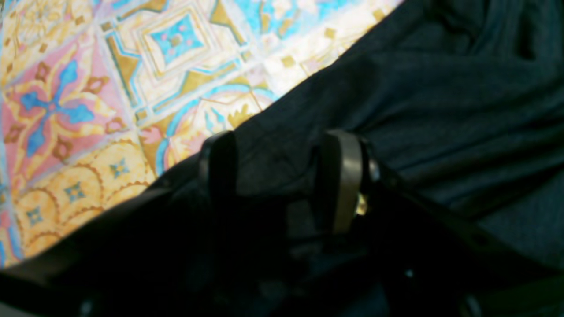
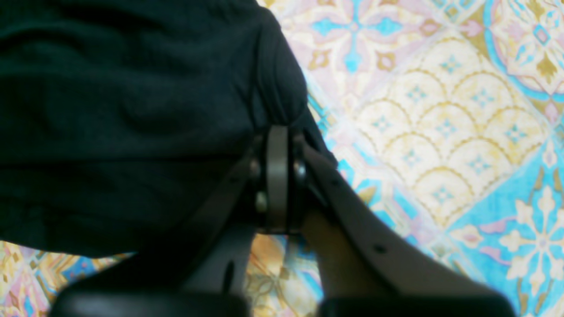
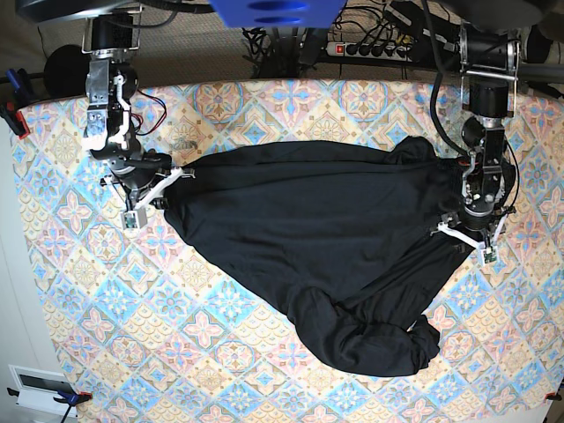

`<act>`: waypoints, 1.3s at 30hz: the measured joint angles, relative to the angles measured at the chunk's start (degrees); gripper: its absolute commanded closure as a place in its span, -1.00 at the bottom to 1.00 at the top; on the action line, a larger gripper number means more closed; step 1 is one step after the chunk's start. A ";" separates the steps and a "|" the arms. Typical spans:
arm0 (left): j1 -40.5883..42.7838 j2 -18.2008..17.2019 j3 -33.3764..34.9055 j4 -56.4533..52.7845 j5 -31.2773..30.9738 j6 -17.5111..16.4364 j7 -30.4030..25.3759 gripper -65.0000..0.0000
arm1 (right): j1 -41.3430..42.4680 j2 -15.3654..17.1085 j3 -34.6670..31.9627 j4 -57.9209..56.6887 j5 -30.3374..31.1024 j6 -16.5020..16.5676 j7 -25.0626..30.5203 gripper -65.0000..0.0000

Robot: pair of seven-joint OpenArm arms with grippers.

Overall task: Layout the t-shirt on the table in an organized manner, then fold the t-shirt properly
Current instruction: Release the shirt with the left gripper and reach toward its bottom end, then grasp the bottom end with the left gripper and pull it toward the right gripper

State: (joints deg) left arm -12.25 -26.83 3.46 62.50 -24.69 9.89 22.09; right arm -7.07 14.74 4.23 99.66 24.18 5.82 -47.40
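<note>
Both grippers meet the t-shirt (image 3: 308, 238) mid-frame on the table (image 3: 79, 300): right gripper (image 2: 277, 132) pinching its edge, left gripper (image 1: 282, 149) spread over fabric.

**Cables and clamps around the work surface**

Behind the far edge, a white power strip (image 3: 374, 48) lies among a tangle of dark cables (image 3: 291, 44) on a grey floor. A blue panel (image 3: 278, 11) hangs overhead at the top. Red clamps (image 3: 16, 119) grip the left edge. A white wall outlet (image 3: 40, 386) sits at the lower left.
</note>
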 measured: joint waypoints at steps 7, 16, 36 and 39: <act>0.13 1.07 0.04 -0.61 -0.83 0.07 0.39 0.06 | -0.02 -0.02 0.00 -0.04 0.02 0.00 -0.02 1.00; -3.80 3.56 -0.11 -8.22 -0.39 0.11 -2.80 0.32 | -0.02 -0.02 0.00 0.04 0.04 0.00 -0.04 1.00; -9.79 4.28 -14.88 12.57 -1.14 0.48 1.51 0.90 | 0.00 0.00 0.15 -0.02 0.22 0.00 1.92 1.00; -14.88 4.42 -15.26 12.13 -0.90 0.39 1.49 0.90 | 0.02 0.00 0.20 -0.13 0.13 0.02 1.81 1.00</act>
State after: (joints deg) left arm -27.14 -22.41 -11.79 74.63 -25.58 10.28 23.57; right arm -7.05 14.74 4.43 99.53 24.32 5.85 -45.58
